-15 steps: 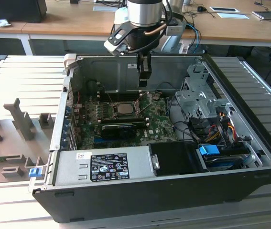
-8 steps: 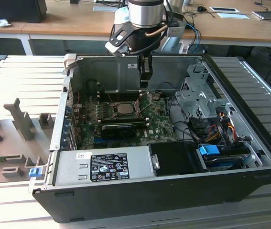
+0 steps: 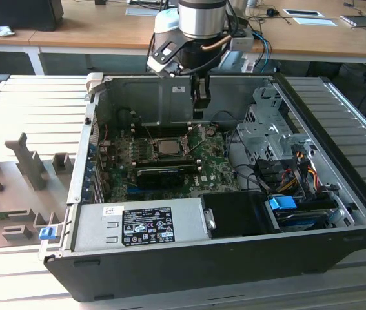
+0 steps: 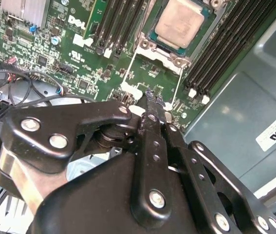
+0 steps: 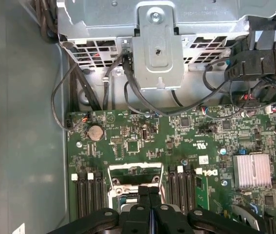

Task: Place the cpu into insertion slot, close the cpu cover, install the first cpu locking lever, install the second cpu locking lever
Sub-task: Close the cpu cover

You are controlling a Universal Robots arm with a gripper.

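Note:
The cpu (image 3: 168, 147) lies with its pale metal top up in the insertion slot (image 3: 167, 157) on the green board. In the second wrist view the cpu (image 4: 179, 23) sits inside the slot's rim (image 4: 143, 46). Silvery metal of the cpu cover (image 4: 164, 54) shows at the chip's edge nearest my fingers. I cannot tell whether the cover lies flat, or how the levers stand. My gripper (image 3: 200, 106) hangs above the board between the slot and the drive cage. Its black fingers (image 4: 150, 109) are shut with nothing between them, and the gripper (image 5: 149, 197) hovers just off the slot (image 5: 133, 181).
A long black expansion card (image 3: 160, 174) lies in front of the slot, with the power supply (image 3: 137, 223) nearer still. A metal drive cage (image 3: 266, 132) and cable bundles (image 3: 286, 174) fill the exterior view's right. Memory slots (image 4: 225, 44) flank the socket. A finned heatsink (image 5: 252, 170) stands nearby.

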